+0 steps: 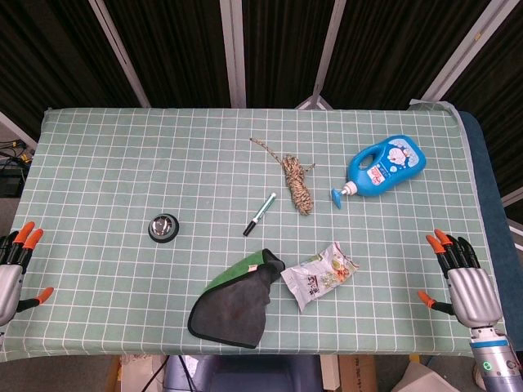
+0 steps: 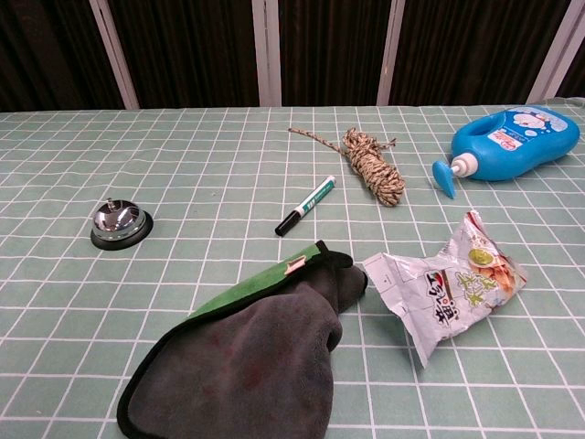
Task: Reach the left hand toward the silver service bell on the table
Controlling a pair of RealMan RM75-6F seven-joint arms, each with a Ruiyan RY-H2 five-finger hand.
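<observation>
Bell (image 1: pixel 163 226) untouched; left hand (image 1: pixel 11 265) open, empty.

The service bell (image 2: pixel 121 223) has a mirror-bright chrome dome on a matt black base. The worktop (image 1: pixel 122 163) wears matt checked cloth. The detergent bottle (image 1: pixel 386 167) is glossy blue plastic, the snack packet (image 2: pixel 450 285) crinkled shiny film, the rope (image 2: pixel 373 165) rough twisted fibre, and the dark towel (image 2: pixel 251 366) soft and matt.

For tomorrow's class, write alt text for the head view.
A silver service bell sits left of centre on a green checked table, with both robot hands, left and right, open at the near corners. A marker, rope, blue bottle, cloth and snack packet lie right of it.
</observation>
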